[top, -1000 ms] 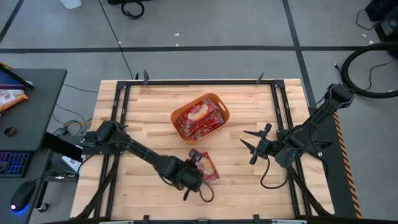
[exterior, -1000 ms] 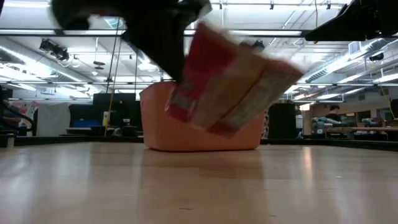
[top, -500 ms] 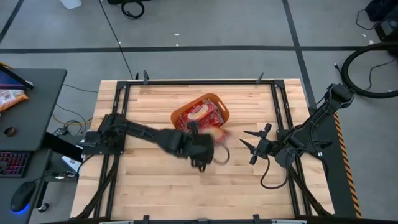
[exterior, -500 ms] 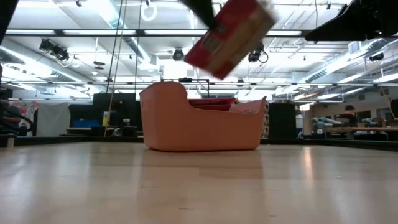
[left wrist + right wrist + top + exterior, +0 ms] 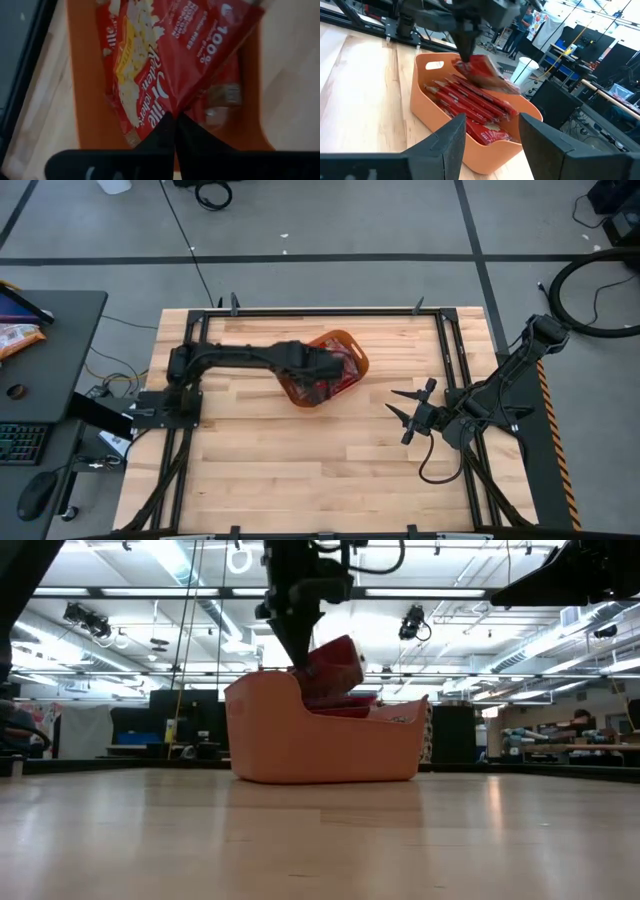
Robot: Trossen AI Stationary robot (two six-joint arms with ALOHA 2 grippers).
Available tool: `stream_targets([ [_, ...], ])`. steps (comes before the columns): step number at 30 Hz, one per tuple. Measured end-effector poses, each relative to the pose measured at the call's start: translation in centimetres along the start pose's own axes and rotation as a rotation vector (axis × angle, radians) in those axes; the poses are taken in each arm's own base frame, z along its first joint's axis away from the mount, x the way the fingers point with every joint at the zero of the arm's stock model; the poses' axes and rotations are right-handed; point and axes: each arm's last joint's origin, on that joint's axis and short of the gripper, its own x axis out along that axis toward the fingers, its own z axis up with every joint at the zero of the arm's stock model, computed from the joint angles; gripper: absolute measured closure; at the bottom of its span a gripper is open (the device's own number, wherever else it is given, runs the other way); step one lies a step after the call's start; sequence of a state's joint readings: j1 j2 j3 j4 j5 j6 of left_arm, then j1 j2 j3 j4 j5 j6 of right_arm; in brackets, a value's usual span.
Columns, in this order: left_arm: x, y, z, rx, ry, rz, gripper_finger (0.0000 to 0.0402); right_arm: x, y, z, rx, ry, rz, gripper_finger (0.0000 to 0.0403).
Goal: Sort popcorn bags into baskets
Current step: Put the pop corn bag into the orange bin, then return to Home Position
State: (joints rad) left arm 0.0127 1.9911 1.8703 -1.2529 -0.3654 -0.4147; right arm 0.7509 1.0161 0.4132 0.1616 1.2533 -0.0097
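The orange basket (image 5: 350,345) stands on the far middle of the table, also seen as the basket (image 5: 320,740) and the basket (image 5: 427,107). Several red popcorn bags (image 5: 465,102) lie stacked inside it. My left gripper (image 5: 298,652) hangs over the basket, shut on one more red popcorn bag (image 5: 335,665). In the left wrist view my left gripper (image 5: 174,131) looks down onto that popcorn bag (image 5: 165,60) and the tub below. My right gripper (image 5: 408,408) waits open near the table's right side, clear of everything. My left gripper pinches the held popcorn bag between its two fingers at an edge of the packet (image 5: 172,107). The fingers (image 5: 296,635) come from above, pointing down. The packet is tilted, its lower end (image 5: 312,690) dipping inside the basket's rim; whether it touches the bags below, I cannot tell.
Dark metal rails (image 5: 190,350) frame the table's left, right and far sides. Bare wood (image 5: 320,470) stretches along the near half. A dark desk (image 5: 50,360) stands left of the table, with an orange and white snack bag (image 5: 15,338) on it.
My left gripper has carried the popcorn bag from low over the table's near middle up and toward the far edge, then down over the basket. The packet, lifted clear all the while, now dips into the tub. The right arm kept still.
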Motion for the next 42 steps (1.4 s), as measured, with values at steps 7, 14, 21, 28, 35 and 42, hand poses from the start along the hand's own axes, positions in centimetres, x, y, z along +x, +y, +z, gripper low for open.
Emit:
stream_targets([
  [7, 1.2, 2.6, 1.8, -0.094, -0.028, -0.078, 0.0394, 0.0, 0.0, 0.0, -0.001, 0.0, 0.0, 0.0215],
  [14, 1.2, 2.7, 2.8, -0.064, -0.117, -0.11, 0.0344, 0.0, 0.0, 0.0, -0.006, 0.0, 0.0, 0.0215],
  [21, 1.1, 2.6, 2.9, 0.071, -0.138, -0.106, 0.0288, 0.0, 0.0, 0.0, -0.008, 0.0, 0.0, 0.0215],
  [28, 0.7, 1.9, 2.1, 0.203, -0.094, -0.101, 0.0286, 0.0, 0.1, -0.4, -0.032, 0.015, 0.018, 0.0215],
  [35, -0.3, 1.6, 1.0, 0.264, -0.042, -0.092, 0.0285, -0.7, 0.3, -0.8, -0.032, 0.017, 0.046, 0.0215],
  [42, -3.7, 3.5, -1.2, 0.197, -0.118, -0.077, 0.0285, -2.2, 0.3, -0.6, 0.046, -0.027, 0.024, 0.0215],
])
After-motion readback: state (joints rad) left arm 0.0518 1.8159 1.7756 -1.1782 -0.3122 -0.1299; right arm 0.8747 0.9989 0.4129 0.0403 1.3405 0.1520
